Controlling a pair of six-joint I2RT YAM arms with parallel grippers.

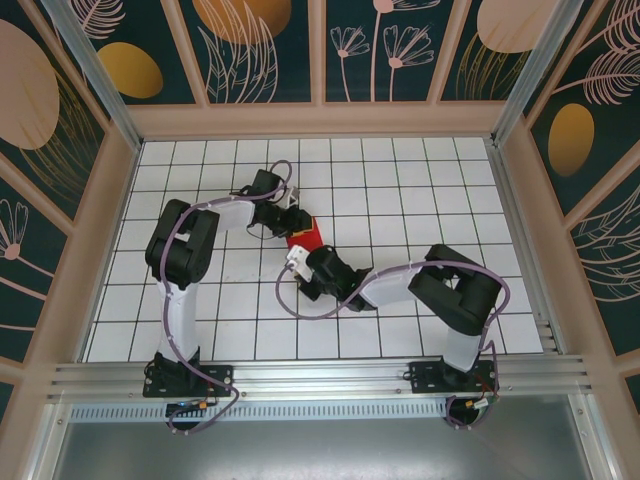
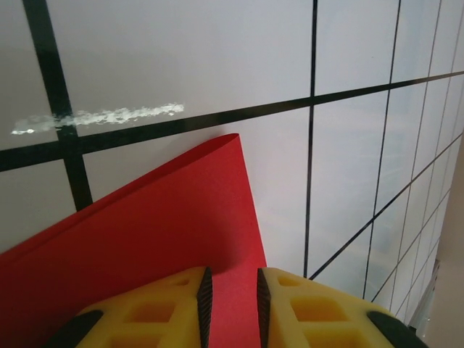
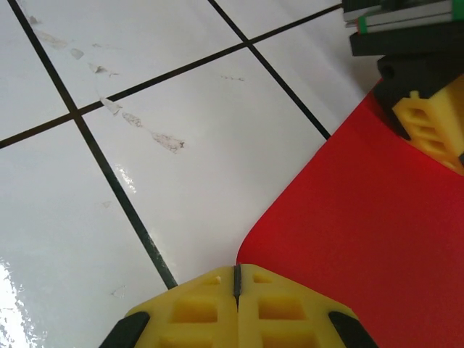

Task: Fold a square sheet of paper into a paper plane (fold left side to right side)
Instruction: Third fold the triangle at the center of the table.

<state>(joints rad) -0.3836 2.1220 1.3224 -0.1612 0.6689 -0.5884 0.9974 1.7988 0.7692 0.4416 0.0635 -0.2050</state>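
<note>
Left claw (image 2: 231, 277) nearly closed over the red paper (image 2: 159, 232); right claw (image 3: 236, 272) shut at its edge.
Yellow fingers (image 2: 167, 308) of the left claw stand a narrow gap apart, with paper showing in the gap and two layers visible along its edge, on the white gridded table (image 2: 181, 58). Fingers of the right claw are pressed together, tips at the paper's rim; whether they touch it I cannot tell. From above, the paper lies mid-table between both wrists.

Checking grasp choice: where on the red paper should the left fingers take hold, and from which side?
The raised edge below the corner of the red paper, approached edge-on from its free side. There it seems lifted off the table, so the left fingers can likely straddle it.
</note>
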